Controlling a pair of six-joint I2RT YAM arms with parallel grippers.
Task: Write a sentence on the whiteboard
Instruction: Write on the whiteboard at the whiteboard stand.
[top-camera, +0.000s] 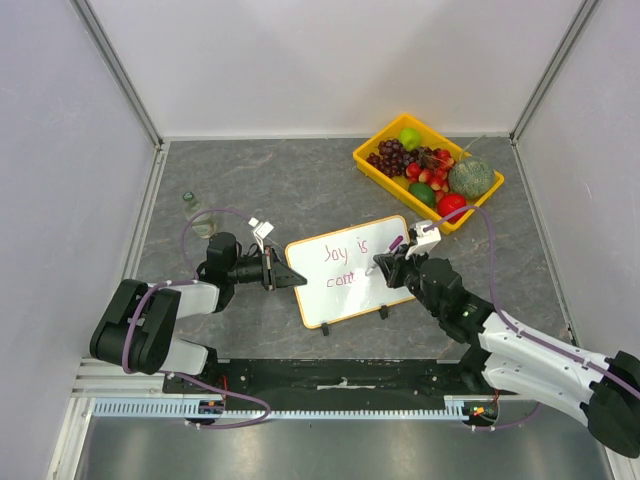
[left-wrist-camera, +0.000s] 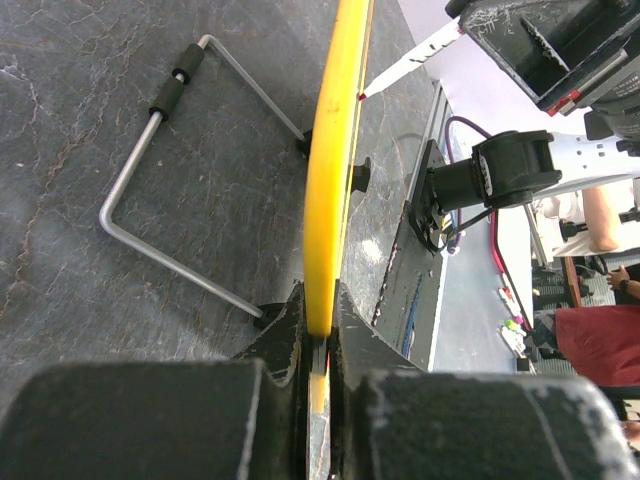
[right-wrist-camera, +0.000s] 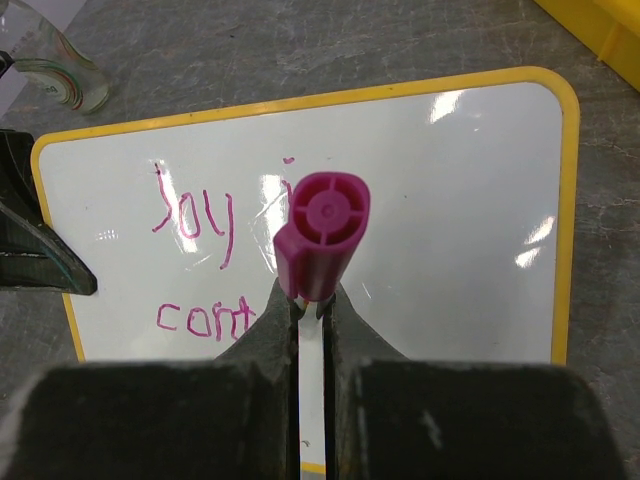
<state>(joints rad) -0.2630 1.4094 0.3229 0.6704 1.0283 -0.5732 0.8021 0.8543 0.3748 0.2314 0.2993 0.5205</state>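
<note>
Top view. Found board (top-camera: 350, 270) at table centre, glossy white, rounded corners, thin yellowish frame, two black feet on near edge. Read words (top-camera: 345, 262) in thin pinkish-red script: "Joy is" on upper line, "cont" below. Logged left gripper (top-camera: 283, 275) clamped on frame at board's 9 o'clock side. Logged right gripper (top-camera: 385, 262) over board's 3 o'clock half, closed tight on marker (top-camera: 400, 245). Noted tray (top-camera: 425, 170) of fruit at 1 o'clock from board, a small gap between; bottle (top-camera: 195, 212) at 10 o'clock.

Left wrist view. Seen board (left-wrist-camera: 335, 150) edge-on as a yellow strip, pinched between the fingers of left gripper (left-wrist-camera: 318, 345). Noted bent wire stand (left-wrist-camera: 170, 200) at 9 o'clock of the strip, resting on grey table. Spotted marker (left-wrist-camera: 400, 70) at 1 o'clock, red tip on or just off the board face; cannot tell which.

Right wrist view. Seen board (right-wrist-camera: 450, 200) with glare patches, right half unmarked. Read words (right-wrist-camera: 200, 260) as "Joy", one dot, "cont"; remainder hidden behind marker. Noted magenta marker (right-wrist-camera: 322, 235) end-on, squeezed in right gripper (right-wrist-camera: 312, 310). Left gripper (right-wrist-camera: 40, 250) at 9 o'clock edge; bottle (right-wrist-camera: 60, 70) at 10 o'clock.
</note>
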